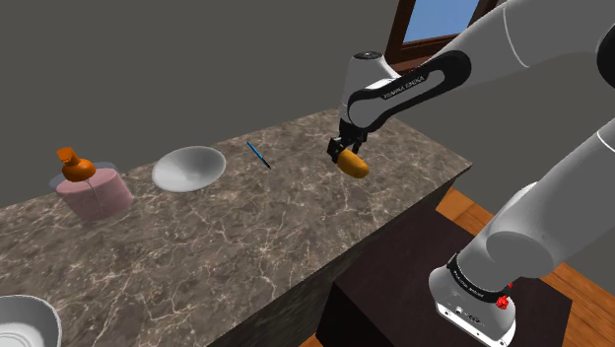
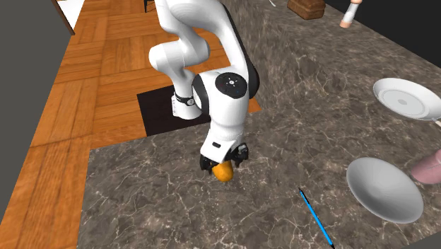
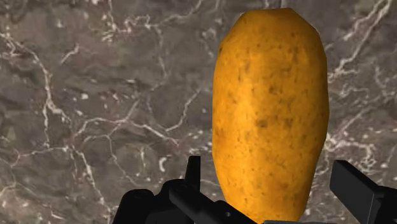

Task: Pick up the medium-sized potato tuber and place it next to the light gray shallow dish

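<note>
Orange-brown and speckled, the potato (image 3: 270, 114) lies between the open black jaws at one end, its other end pointing away from them. It rests on the dark marbled surface (image 1: 246, 237), well apart from the pale grey dish (image 1: 187, 168), off to the dish's right in the shoulder view. A blue pen (image 1: 258, 155) lies on the surface just beside the dish, between it and the potato.
</note>
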